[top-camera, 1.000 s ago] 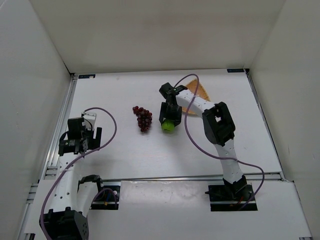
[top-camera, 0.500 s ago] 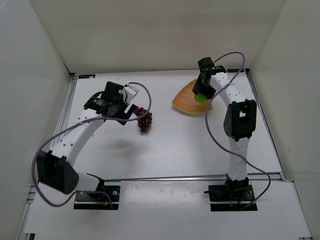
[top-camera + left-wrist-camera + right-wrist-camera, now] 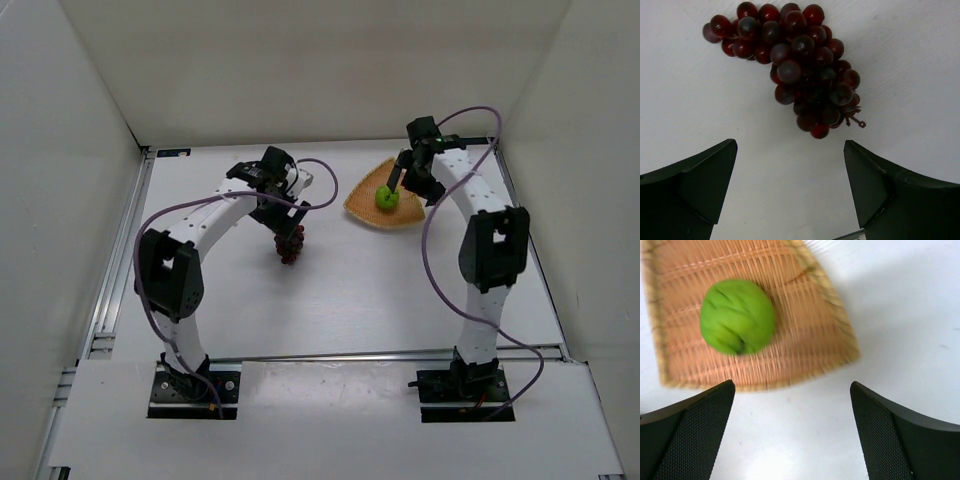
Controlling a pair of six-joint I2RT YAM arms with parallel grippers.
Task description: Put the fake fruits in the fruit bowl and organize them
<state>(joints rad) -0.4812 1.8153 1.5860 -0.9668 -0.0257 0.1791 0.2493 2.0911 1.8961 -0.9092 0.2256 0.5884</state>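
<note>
A dark red bunch of grapes (image 3: 291, 245) (image 3: 800, 70) lies on the white table. My left gripper (image 3: 277, 214) (image 3: 790, 144) hangs above its far end, open, with nothing between the fingers. A green round fruit (image 3: 386, 196) (image 3: 737, 316) rests inside the woven fruit bowl (image 3: 358, 207) (image 3: 810, 335) at the back right. My right gripper (image 3: 409, 184) (image 3: 792, 385) hovers open over the bowl's right edge, apart from the green fruit and holding nothing.
White walls enclose the table (image 3: 400, 290) on the left, back and right. A metal rail (image 3: 380, 353) runs along the near edge by the arm bases. Purple cables loop off both arms.
The right gripper opened and the green fruit now lies in the bowl. The left arm swung right and now sits over the grapes.
</note>
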